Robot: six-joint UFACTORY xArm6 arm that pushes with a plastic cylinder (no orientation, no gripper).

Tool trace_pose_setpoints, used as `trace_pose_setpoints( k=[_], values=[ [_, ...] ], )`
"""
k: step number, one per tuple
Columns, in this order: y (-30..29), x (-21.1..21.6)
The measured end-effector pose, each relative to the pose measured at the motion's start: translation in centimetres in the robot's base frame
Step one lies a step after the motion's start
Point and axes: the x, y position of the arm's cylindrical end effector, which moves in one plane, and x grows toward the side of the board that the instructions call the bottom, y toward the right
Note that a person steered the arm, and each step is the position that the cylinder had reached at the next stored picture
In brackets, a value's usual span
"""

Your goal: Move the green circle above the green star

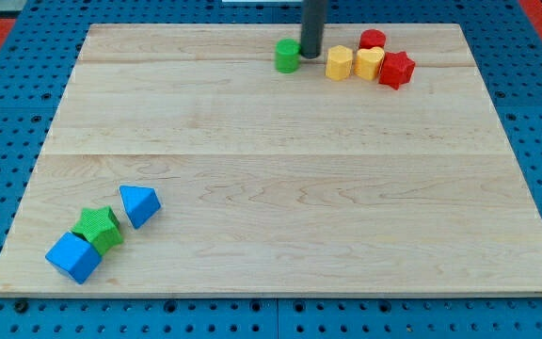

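The green circle point(287, 55) is a small green cylinder near the view's top, middle of the wooden board point(280, 188). My tip point(310, 53) stands right beside it, on its right side, touching or nearly touching. The green star point(98, 228) lies at the view's bottom left, far from the circle. It sits between a blue cube point(72, 257) below-left and a blue triangle point(139, 204) above-right, touching or nearly touching only the cube.
To the right of my tip is a tight cluster: a yellow hexagon point(339, 63), a yellow heart point(369, 63), a red cylinder point(373, 40) and a red star point(396, 69). The board lies on a blue pegboard point(7, 141).
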Motion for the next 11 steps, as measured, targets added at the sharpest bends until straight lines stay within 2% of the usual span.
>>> trace_pose_setpoints(
  k=[1,2,3,4,5,6,7,8,9,10,11],
  values=[
    [-5.6,5.2],
    [-8.8,3.7],
    [-6.1,-1.3],
    [-12.9,-1.4],
    [-16.1,4.9],
    [-16.3,0.0],
    [-11.2,-2.7],
    [-12.8,2.5],
    [-20.2,10.8],
    [-21.4,14.2],
    [-25.5,11.1]
  ],
)
